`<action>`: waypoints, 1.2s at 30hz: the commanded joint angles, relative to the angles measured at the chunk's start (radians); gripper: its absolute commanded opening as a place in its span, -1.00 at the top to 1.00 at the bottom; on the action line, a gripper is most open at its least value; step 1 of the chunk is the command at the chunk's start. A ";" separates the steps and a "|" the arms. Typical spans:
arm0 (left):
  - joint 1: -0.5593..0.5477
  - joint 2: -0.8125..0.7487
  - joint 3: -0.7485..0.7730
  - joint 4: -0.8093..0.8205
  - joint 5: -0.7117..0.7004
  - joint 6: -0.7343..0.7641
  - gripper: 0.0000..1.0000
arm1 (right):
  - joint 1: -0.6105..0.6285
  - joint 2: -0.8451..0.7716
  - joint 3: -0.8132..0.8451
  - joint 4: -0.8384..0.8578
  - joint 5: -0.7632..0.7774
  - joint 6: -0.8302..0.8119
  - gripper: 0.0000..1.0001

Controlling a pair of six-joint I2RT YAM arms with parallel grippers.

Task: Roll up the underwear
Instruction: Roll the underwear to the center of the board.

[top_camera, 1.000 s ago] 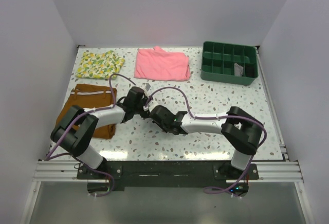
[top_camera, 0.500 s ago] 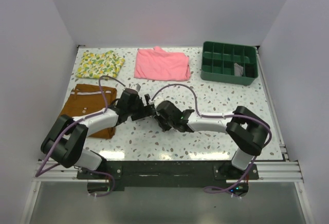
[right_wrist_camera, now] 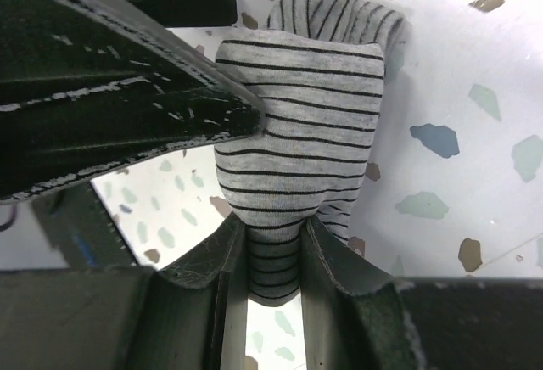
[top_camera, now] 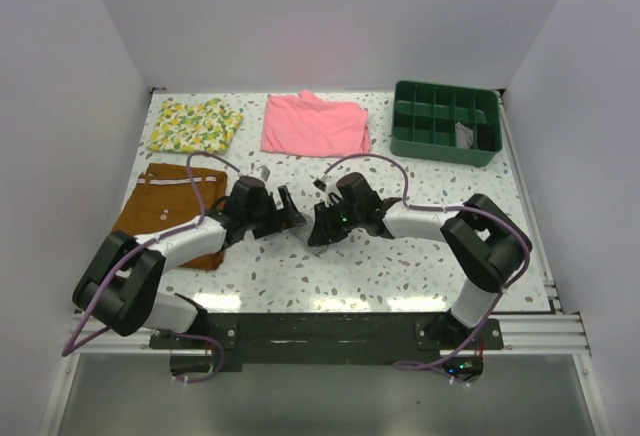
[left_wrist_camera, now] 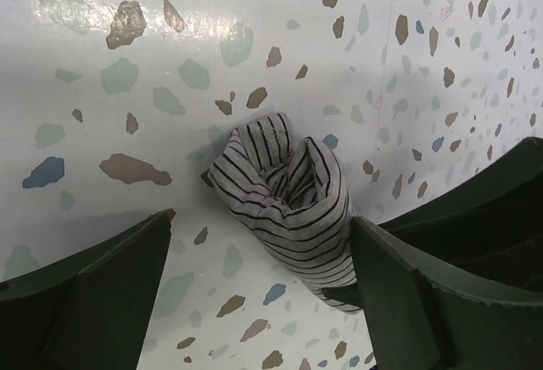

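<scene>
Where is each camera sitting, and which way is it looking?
Top camera: high behind the arms, facing down on the speckled table; the left arm and right arm show, bases at the bottom.
Left wrist camera: on the left arm, facing down at the tabletop; the open left pincer flanks the rolled grey-and-white striped knit underwear.
Right wrist camera: on the right arm, facing along the right pincer, shut on the roll's end.
Shared: both wrist views show that same striped roll on the speckled surface.
</scene>
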 commanded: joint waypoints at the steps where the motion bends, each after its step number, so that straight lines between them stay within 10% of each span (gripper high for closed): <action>1: 0.012 -0.027 -0.012 0.045 0.002 0.014 -0.82 | -0.046 0.067 -0.037 -0.041 -0.191 0.071 0.81; 17: 0.009 0.080 -0.084 0.242 0.127 -0.077 -0.65 | -0.050 0.085 -0.011 -0.088 -0.161 0.053 0.78; 28: -0.001 0.146 -0.058 0.283 0.131 -0.118 0.74 | -0.018 0.082 0.020 -0.153 -0.127 0.011 0.54; 36: -0.019 0.168 0.012 0.162 0.070 -0.054 1.00 | 0.103 -0.034 0.110 -0.339 0.274 -0.108 -0.03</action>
